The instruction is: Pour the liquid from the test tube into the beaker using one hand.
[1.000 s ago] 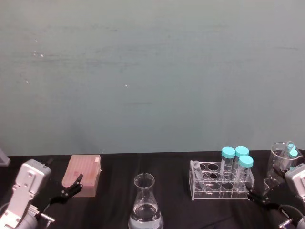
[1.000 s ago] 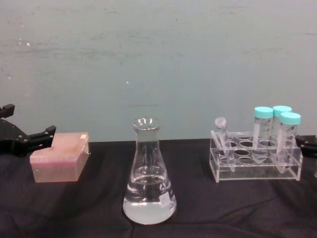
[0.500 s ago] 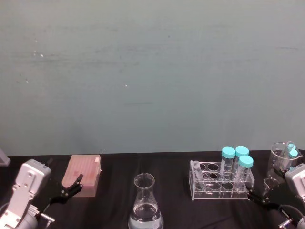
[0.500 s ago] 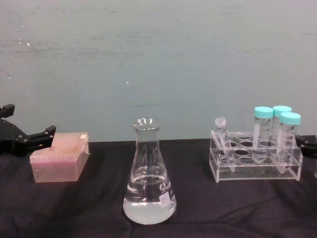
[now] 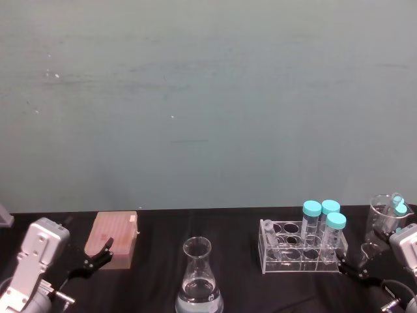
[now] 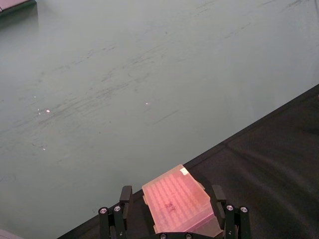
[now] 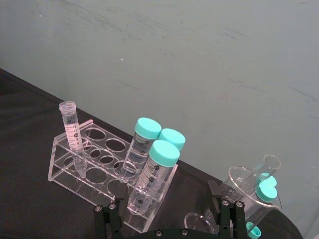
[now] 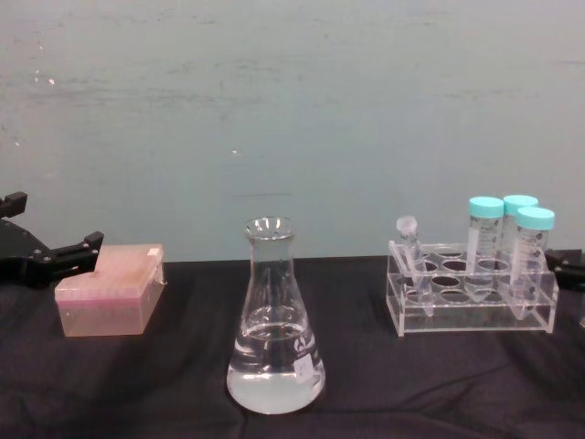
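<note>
The test tube (image 8: 409, 249) stands tilted in the left end of a clear rack (image 8: 475, 315), also seen from above (image 5: 267, 230) and in the right wrist view (image 7: 70, 130). I cannot tell whether it holds liquid. The beaker (image 8: 274, 320) is a conical flask at centre front (image 5: 198, 277), with clear liquid (image 8: 274, 380) in its base. My right gripper (image 5: 354, 266) hovers open just right of the rack, its tip at the chest view's edge (image 8: 569, 272) and its jaws wide apart (image 7: 167, 219). My left gripper (image 5: 96, 255) stays open at far left (image 8: 57, 259).
A pink tip box (image 8: 110, 293) sits in front of the left gripper (image 6: 172, 219). Three turquoise-capped tubes (image 5: 324, 218) fill the rack's right end. A glass beaker (image 7: 251, 191) with small capped tubes stands at far right. A black cloth (image 8: 439, 384) covers the table.
In the chest view the right gripper's tip is still at the right edge. Nothing has moved.
</note>
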Tool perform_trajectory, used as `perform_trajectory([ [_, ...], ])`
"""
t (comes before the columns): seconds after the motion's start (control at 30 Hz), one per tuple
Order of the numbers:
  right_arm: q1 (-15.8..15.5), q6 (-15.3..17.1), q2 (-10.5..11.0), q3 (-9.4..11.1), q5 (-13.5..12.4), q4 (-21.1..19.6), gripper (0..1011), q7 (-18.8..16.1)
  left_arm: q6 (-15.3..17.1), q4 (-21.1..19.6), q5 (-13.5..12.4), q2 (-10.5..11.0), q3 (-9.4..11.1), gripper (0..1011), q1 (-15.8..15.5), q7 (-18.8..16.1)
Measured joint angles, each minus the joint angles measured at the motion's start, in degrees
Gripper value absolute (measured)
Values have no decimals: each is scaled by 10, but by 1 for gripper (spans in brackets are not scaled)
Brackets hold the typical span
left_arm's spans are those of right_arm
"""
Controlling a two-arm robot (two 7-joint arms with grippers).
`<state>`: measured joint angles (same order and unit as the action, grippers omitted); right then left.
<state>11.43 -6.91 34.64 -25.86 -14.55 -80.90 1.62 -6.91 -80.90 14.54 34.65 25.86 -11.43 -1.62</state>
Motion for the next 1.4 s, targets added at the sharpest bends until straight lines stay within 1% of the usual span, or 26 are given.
perform_trajectory([
  [1.4,0,0,0,0,0,0,1000,0,0,0,0,0,0,1000,0,0],
])
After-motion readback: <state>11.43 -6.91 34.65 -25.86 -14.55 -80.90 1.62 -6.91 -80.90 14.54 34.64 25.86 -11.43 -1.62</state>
